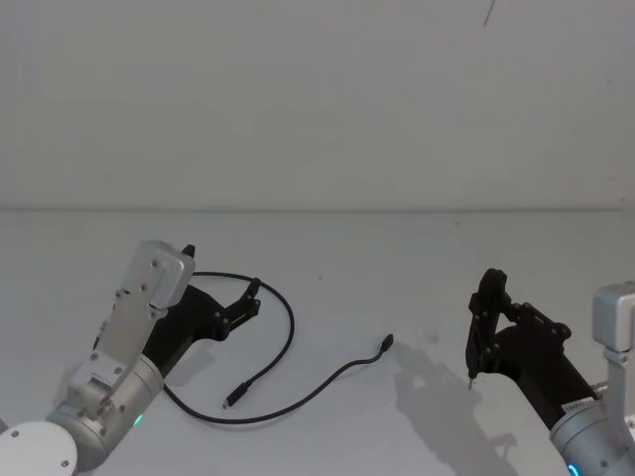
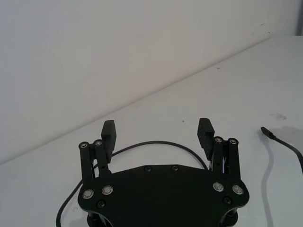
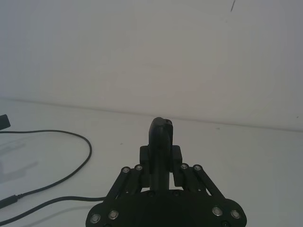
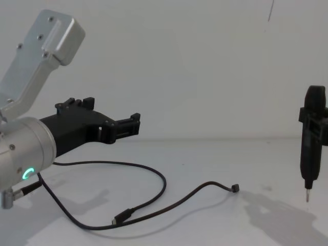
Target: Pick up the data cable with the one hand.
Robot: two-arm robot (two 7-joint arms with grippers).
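The data cable lies in loose curves on the white table, one plug near the front and the other toward the middle. My left gripper hovers open well above the cable's far loop, its fingers spread to either side and touching nothing. The chest view has that gripper well above the cable. On the right, my right gripper is shut on a slim black pen-shaped tool held upright, its metal tip just above the table.
The white tabletop runs back to a plain wall. Part of the cable passes under my left arm. Open table lies between the cable's middle plug and the right arm.
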